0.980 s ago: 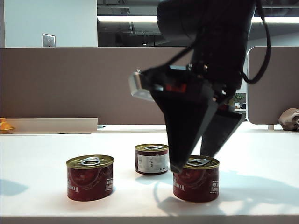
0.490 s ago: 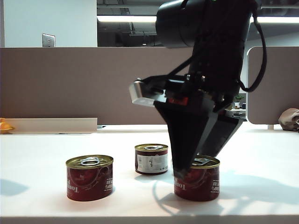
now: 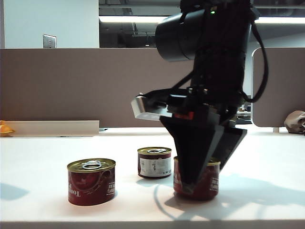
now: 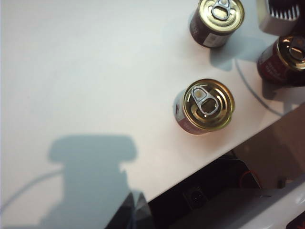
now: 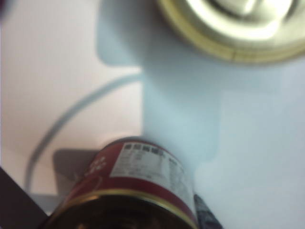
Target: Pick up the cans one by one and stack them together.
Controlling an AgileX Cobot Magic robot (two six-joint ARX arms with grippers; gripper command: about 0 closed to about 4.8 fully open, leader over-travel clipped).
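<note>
Three cans with dark red labels and gold rims stand on the white table (image 3: 43, 157). My right gripper (image 3: 198, 179) has come down over the right can (image 3: 210, 184), one black finger on each side. In the right wrist view this can (image 5: 138, 183) fills the space between the jaws. One fingertip (image 5: 204, 212) lies against its side, and a gap shows on the other side. The left can (image 3: 91, 182) and the white-panelled can (image 3: 155, 162) stand free. My left gripper (image 4: 138, 206) is shut and empty, well clear of the nearest can (image 4: 208, 105).
A low white ledge (image 3: 52, 128) and a brown partition wall (image 3: 71, 86) run behind the table. A yellow object (image 3: 5, 128) sits at the far left. The table's front edge (image 4: 228, 148) and a dark drop lie close to the nearest can.
My right gripper has sunk from above the right can to straddle it, and its jaws have narrowed. The can has shifted slightly left. The other two cans have not moved.
</note>
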